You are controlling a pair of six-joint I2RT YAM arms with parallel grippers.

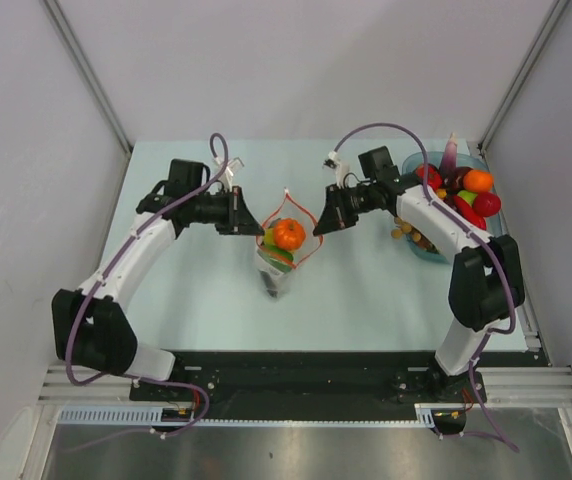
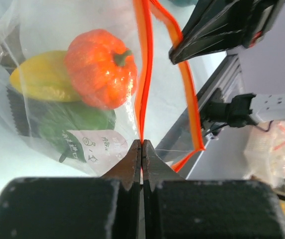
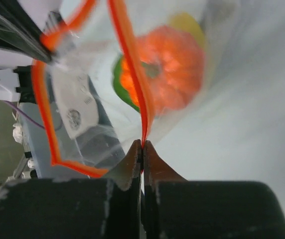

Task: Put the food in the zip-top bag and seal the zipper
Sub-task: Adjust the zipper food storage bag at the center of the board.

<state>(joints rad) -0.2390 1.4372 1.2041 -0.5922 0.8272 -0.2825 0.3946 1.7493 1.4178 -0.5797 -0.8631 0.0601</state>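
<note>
- Top view: the zip-top bag (image 1: 278, 272) sits mid-table (image 1: 366, 290) between the two arms. Its mouth is spread wide, and an orange toy pumpkin (image 1: 288, 233) shows inside. The left gripper (image 1: 257, 226) and right gripper (image 1: 317, 226) meet the zipper (image 1: 312, 214) from opposite sides. More toy food (image 1: 471, 195) is heaped in the blue tray (image 1: 412, 163) at the far right.
- Left wrist: the left gripper's fingertips are pinched tight on the orange-red zipper. The pumpkin, a yellow piece (image 2: 40, 82) and a green piece (image 2: 80, 119) lie behind the clear plastic. The right gripper is across the opening.
- Right wrist: the right gripper is clamped on its end of the zipper. The pumpkin is blurred, with green and yellow beside it.
</note>
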